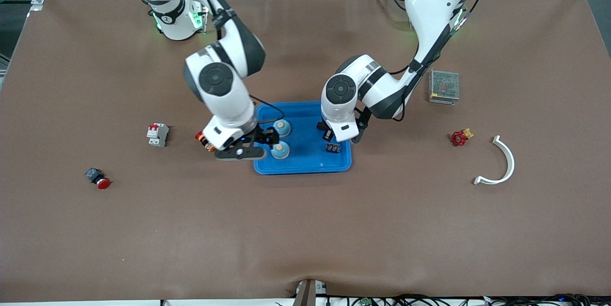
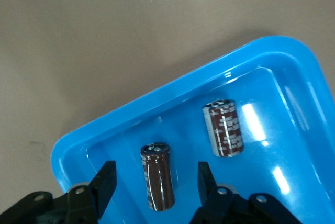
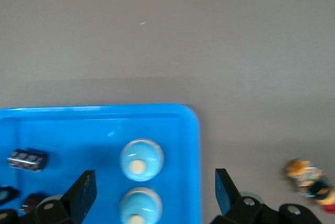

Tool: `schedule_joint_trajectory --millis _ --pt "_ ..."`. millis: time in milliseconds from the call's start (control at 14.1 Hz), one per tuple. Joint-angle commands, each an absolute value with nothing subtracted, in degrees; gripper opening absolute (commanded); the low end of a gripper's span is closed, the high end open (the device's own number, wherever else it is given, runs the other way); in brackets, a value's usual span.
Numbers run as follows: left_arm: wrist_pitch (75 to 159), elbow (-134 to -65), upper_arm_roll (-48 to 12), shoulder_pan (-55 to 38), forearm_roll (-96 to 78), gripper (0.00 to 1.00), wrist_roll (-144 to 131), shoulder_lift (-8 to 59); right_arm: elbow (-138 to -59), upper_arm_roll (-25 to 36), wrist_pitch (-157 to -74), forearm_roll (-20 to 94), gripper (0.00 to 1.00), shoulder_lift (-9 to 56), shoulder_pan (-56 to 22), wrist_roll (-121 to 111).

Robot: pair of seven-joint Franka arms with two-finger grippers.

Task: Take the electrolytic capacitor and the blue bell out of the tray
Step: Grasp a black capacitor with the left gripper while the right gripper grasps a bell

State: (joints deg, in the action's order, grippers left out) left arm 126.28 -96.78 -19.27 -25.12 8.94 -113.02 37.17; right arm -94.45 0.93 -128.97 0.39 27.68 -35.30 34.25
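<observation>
A blue tray (image 1: 305,165) holds two light-blue dome bells (image 1: 281,127) (image 1: 280,150) and two dark brown capacitors. In the left wrist view one capacitor (image 2: 157,177) lies between the fingers of my left gripper (image 2: 155,182). That gripper is open, with a gap on each side of the capacitor. The other capacitor (image 2: 225,128) lies beside it, seen in the front view as capacitor (image 1: 332,147). My left gripper (image 1: 328,133) is low over the tray's end toward the left arm. My right gripper (image 1: 269,140) (image 3: 154,190) hangs open over the two bells (image 3: 141,159) (image 3: 140,205), touching neither.
Toward the right arm's end lie an orange-red part (image 1: 204,141) beside the tray, a white circuit breaker (image 1: 157,134) and a red push button (image 1: 98,178). Toward the left arm's end are a metal mesh box (image 1: 444,86), a red valve (image 1: 460,137) and a white curved piece (image 1: 501,163).
</observation>
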Motion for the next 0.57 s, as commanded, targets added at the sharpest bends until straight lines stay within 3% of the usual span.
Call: schedule_joint_trajectory --millis 0,495 --pt "128.92 -97.99 -19.07 -25.58 10.11 0.68 -116.45 37.53 -94.48 1.23 -131.91 -0.35 1.00 29.35 -36.56 36.56" --pt "140.96 -106.60 -19.25 -24.96 9.67 0.59 -118.48 37.00 -95.19 1.32 -134.29 -0.44 1.00 32.25 -36.91 36.65"
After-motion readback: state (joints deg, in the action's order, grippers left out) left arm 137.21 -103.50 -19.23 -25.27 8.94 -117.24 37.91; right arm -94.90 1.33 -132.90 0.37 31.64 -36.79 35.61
